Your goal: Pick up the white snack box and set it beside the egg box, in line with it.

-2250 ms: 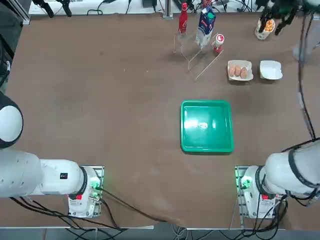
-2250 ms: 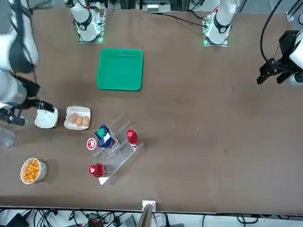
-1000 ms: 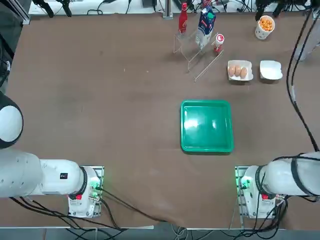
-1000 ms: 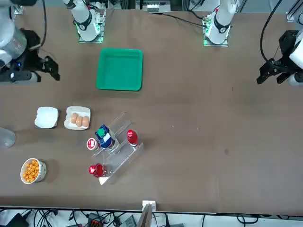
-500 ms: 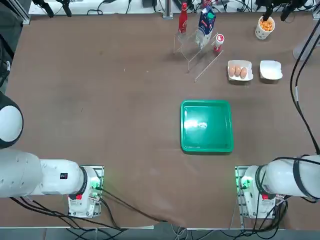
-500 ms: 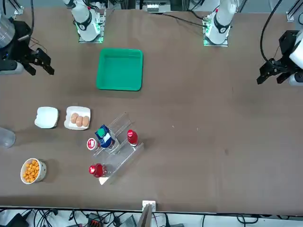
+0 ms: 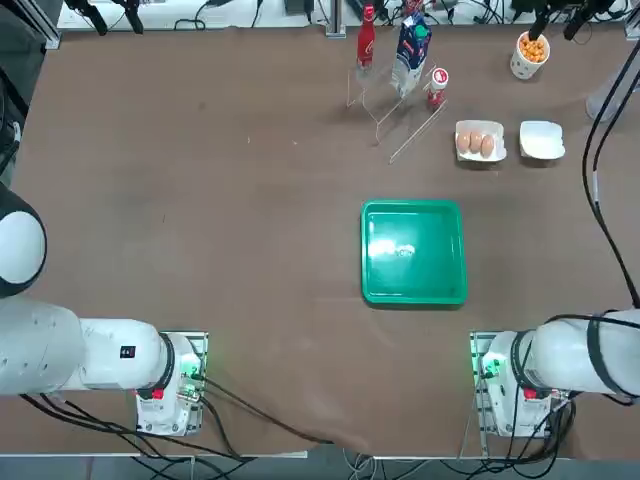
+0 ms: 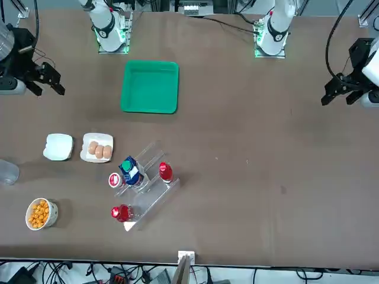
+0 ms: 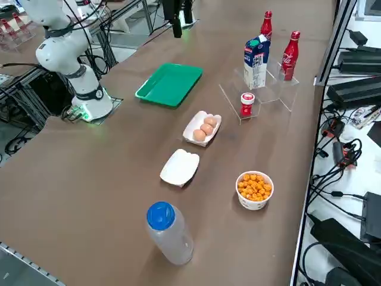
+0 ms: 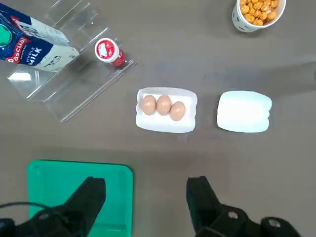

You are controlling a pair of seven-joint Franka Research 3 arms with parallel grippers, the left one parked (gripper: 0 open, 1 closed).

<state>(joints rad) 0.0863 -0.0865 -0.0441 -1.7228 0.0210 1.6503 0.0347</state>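
White plastic hides whatever the snack box (image 10: pixel 244 111) holds; its lid is plain and closed in every view. In the overhead view the right gripper (image 7: pixel 562 14) is cut by the picture's top edge, only dark finger tips showing near the snack cup (image 7: pixel 530 52). The wrist view shows three brown eggs in the egg box (image 10: pixel 166 109).

From the front, the gripper (image 8: pixel 47 81) hangs in the air, well above the table and well apart from both boxes, pointing downward. Its fingers (image 10: pixel 90 197) stand apart, with nothing between them. The snack box (image 8: pixel 58 147) lies flat on the table just beside the egg box (image 8: pixel 98 147), a narrow gap between them, roughly in a row. A green tray (image 8: pixel 150 86) lies nearer the arm bases.
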